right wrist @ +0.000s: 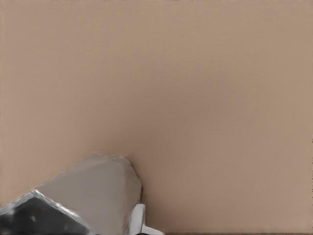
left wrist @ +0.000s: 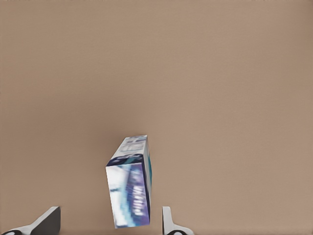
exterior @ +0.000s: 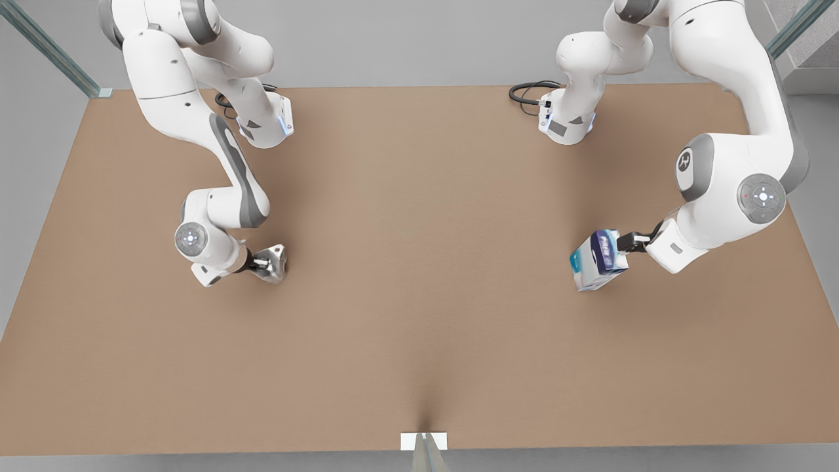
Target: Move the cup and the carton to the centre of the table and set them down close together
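Only one gripper holds a thing above the table [exterior: 419,341]: right gripper [exterior: 262,264] the cup [exterior: 272,262].

Left gripper, on the front view's right, is open around the carton's upper end; the carton stands upright on the table, well off the table's centre toward that side. In the left wrist view the carton [left wrist: 130,182] sits between the two fingertips [left wrist: 168,221] with bare table [left wrist: 220,73] beyond. Right gripper, on the front view's left, is closed on the cup, which lies tipped on its side, equally far from the centre the other way. In the right wrist view the cup [right wrist: 93,188] lies against one fingertip [right wrist: 138,218] over the table [right wrist: 205,88]. Cup and carton are well apart.
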